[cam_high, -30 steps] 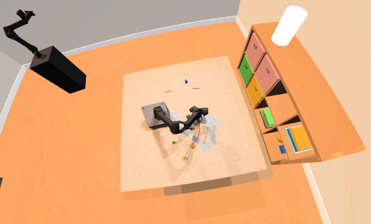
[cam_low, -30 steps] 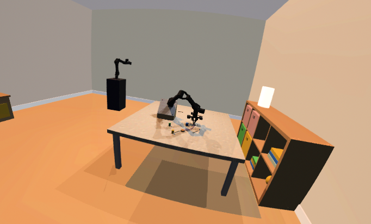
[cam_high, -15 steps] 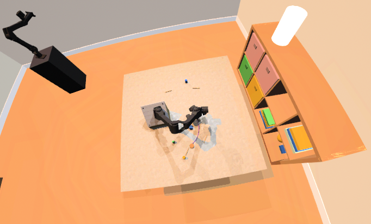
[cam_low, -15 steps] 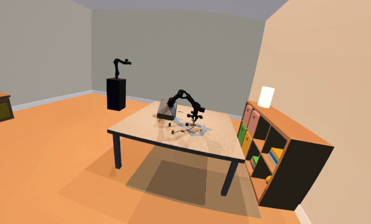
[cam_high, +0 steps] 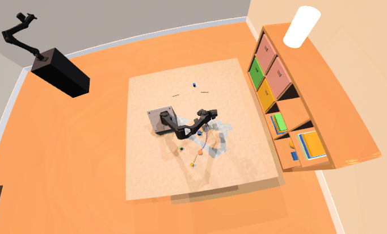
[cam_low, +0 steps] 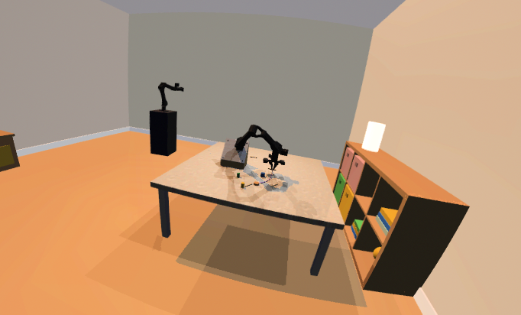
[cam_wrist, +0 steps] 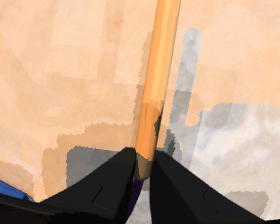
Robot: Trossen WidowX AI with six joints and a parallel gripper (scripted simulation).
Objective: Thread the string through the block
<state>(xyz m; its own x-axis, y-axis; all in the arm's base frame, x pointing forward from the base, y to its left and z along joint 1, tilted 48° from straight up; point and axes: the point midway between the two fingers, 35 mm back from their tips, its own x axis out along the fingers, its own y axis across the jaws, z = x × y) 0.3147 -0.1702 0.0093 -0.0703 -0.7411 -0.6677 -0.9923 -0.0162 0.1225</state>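
My gripper (cam_high: 206, 125) (cam_low: 272, 169) (cam_wrist: 142, 159) is shut on one end of the thin wooden stick (cam_wrist: 160, 65), held above the table. The purple string (cam_high: 206, 140) (cam_wrist: 134, 199) leaves that end between the fingers and curves to the round orange button (cam_high: 200, 152) (cam_low: 256, 183) on the table (cam_high: 151, 177) (cam_low: 199, 191). A blue block (cam_high: 199, 133) (cam_low: 262, 174) (cam_wrist: 7, 189) stands on the table beside the gripper, at the lower left edge in the wrist view. It looks like the holed block, but its hole cannot be made out. The string passes beside it.
A loose stick (cam_high: 195, 158) lies between the button and a yellow piece (cam_high: 192, 164) (cam_low: 242, 184). A green piece (cam_high: 181, 148) (cam_low: 238, 175) stands left of the button. Another thin piece (cam_high: 214, 144) lies right of it. Two sticks (cam_high: 175, 95) (cam_high: 204, 92) and a small blue piece (cam_high: 193, 84) lie farther back.
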